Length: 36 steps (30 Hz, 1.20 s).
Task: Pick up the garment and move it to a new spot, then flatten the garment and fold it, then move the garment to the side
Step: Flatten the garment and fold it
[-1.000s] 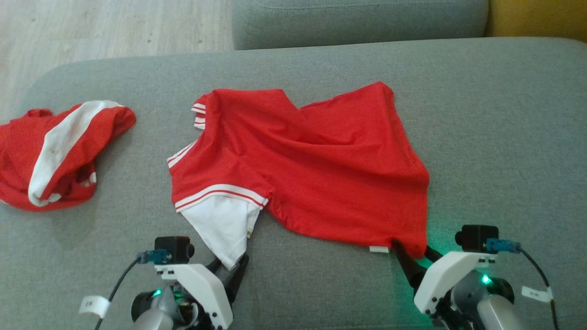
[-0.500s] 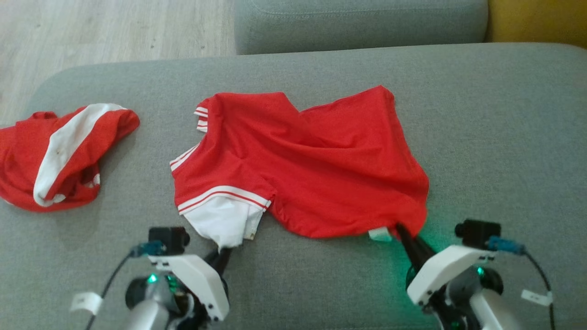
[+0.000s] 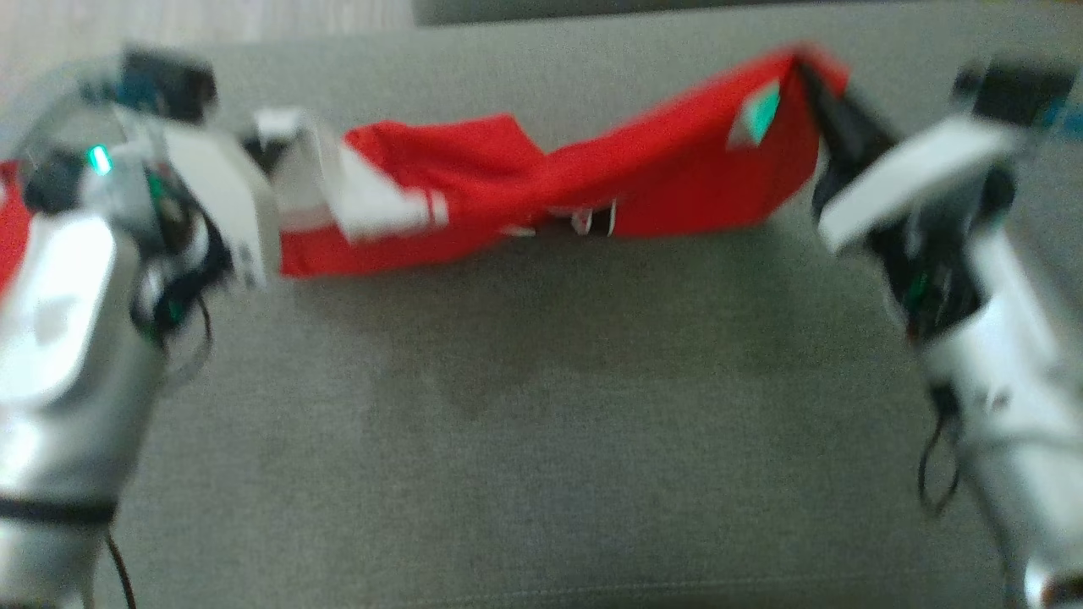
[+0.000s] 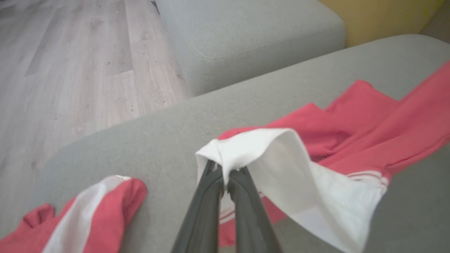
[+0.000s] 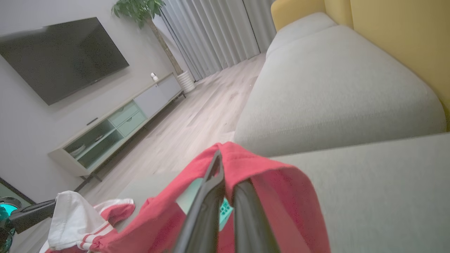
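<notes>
A red-and-white garment (image 3: 592,178) hangs stretched above the grey sofa seat (image 3: 541,406), its middle sagging onto the seat; the left gripper (image 4: 225,175) is clamped on its white end; the right gripper (image 5: 228,175) is clamped on a red corner beside a label (image 3: 755,114); the 2 ends are held above the seat.

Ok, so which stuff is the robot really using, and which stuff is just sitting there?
Part of the job:
red garment, held up at both ends
left gripper, jaws shut on its white end
right gripper, jaws shut on its red edge

Just lying about:
other red-and-white garment on the sofa
TV
plant
cabinet
</notes>
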Tool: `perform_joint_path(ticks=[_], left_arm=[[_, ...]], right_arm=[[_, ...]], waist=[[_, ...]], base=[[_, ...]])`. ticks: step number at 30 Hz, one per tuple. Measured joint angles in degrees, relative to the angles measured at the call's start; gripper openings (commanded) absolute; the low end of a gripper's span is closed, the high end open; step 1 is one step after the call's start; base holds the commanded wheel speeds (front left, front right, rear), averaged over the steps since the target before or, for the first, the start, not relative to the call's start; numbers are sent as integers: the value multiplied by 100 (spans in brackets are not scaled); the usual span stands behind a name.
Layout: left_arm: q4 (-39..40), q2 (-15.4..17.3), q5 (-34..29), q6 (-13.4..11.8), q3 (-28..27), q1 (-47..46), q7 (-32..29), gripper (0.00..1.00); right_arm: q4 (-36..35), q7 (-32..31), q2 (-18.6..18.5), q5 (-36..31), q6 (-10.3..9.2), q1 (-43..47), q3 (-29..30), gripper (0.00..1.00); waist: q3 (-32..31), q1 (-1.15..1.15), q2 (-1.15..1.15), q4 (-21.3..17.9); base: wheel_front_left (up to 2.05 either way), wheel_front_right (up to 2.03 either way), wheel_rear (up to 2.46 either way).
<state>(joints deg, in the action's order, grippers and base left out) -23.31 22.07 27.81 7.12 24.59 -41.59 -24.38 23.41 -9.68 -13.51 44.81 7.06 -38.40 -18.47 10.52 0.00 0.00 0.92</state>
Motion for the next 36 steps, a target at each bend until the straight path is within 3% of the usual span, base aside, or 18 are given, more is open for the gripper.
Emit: perform_joint_path(ticks=[6, 14, 19, 23, 26, 31, 36], left_arm=[[-847, -49, 0, 2, 307, -1631, 258, 0], [-2045, -300, -107, 44, 423, -4305, 1454, 0], [-2721, -477, -146, -12, 212, -5294, 2298, 0], [-3127, -537, -147, -5, 194, -5754, 2528, 0], [-3437, -581, 20, 2, 265, -5778, 2488, 0], [-3278, -519, 656, 33, 1274, -4658, 1791, 0], [-2283, 93, 1667, 44, 2361, -3042, 994, 0]], right_arm=[[833, 205, -177, 315, 0, -1642, -134, 0], [1500, 1066, -381, 788, 0, -3958, -331, 0], [1718, 1568, -520, 1059, 0, -4836, -588, 0], [1729, 1741, -723, 1336, 0, -5148, -865, 0], [1751, 1605, -902, 1519, 0, -5070, -1252, 0], [1601, 1141, -1206, 1931, 0, -3989, -2095, 0], [1216, 649, -1624, 2557, 0, -2419, -2800, 0]], waist=[[519, 0, 0, -69], [1226, 2, 0, -114], [1359, 2, 0, -135], [1290, 0, 0, -97], [1215, 0, 0, -34], [906, 0, 0, 56], [427, 0, 0, 122]], base=[[0, 0, 0], [0, 0, 0], [0, 0, 0], [0, 0, 0], [0, 0, 0], [0, 0, 0], [0, 0, 0]])
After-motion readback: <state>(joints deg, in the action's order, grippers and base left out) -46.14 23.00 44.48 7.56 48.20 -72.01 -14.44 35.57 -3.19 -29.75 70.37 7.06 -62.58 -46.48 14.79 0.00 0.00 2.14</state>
